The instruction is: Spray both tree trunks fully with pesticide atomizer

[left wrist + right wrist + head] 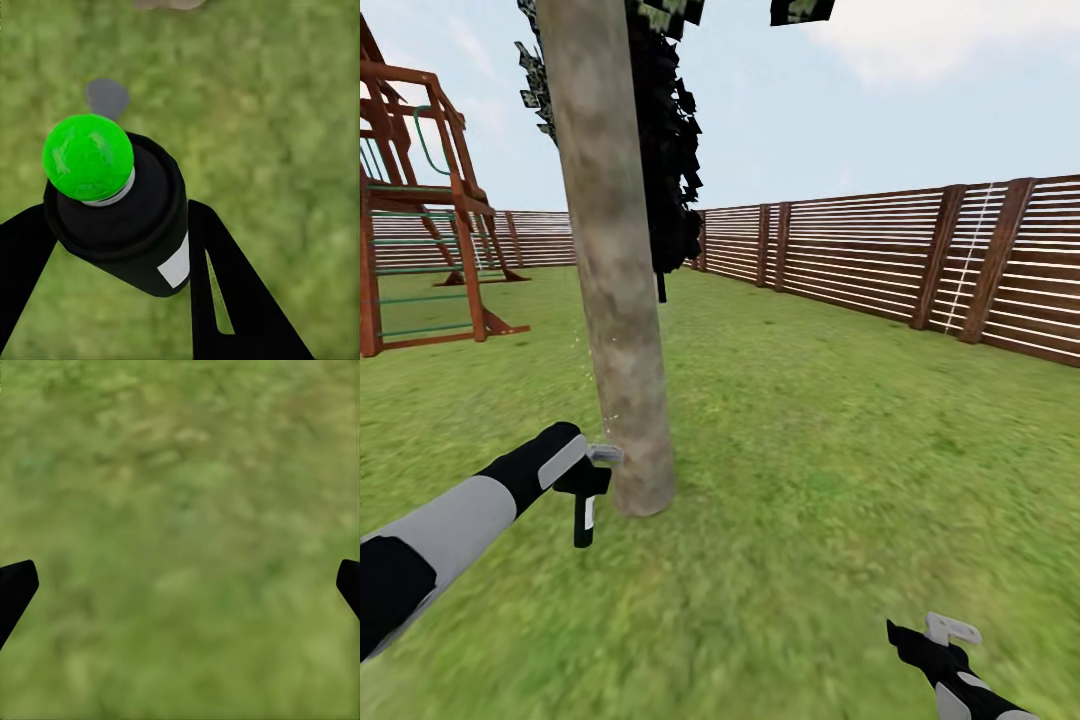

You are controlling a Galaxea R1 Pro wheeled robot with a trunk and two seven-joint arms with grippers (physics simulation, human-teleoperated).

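Left end effector (592, 478) is clamped on the atomizer (584, 512) — a dark cylinder hanging below the fingers, just beside the base of the trunk (615, 260). In the left wrist view the atomizer (124, 214) is a black can with a stepped shoulder, a white label patch on its side and a glossy green ball cap; black fingers (225, 292) press both its sides. Whether the can touches the bark cannot be told.

Trunk: thick, straight, slightly tilted column of mottled grey-brown bark, rooted in the grass (810, 480). A few pale specks show along its left edge. Dark flat leaves (670, 150) hang behind its upper part.

Right end effector (935, 645) sits low near the right corner of the head view, well apart from the trunk — jaws spread wide, holding nothing; in the right wrist view its black fingertips (15, 589) show at both edges over blurred grass.

Background: brown horizontal-slat fence (880, 255) with thick posts, and a red-brown wooden play frame (420, 200) with green rungs on the left.
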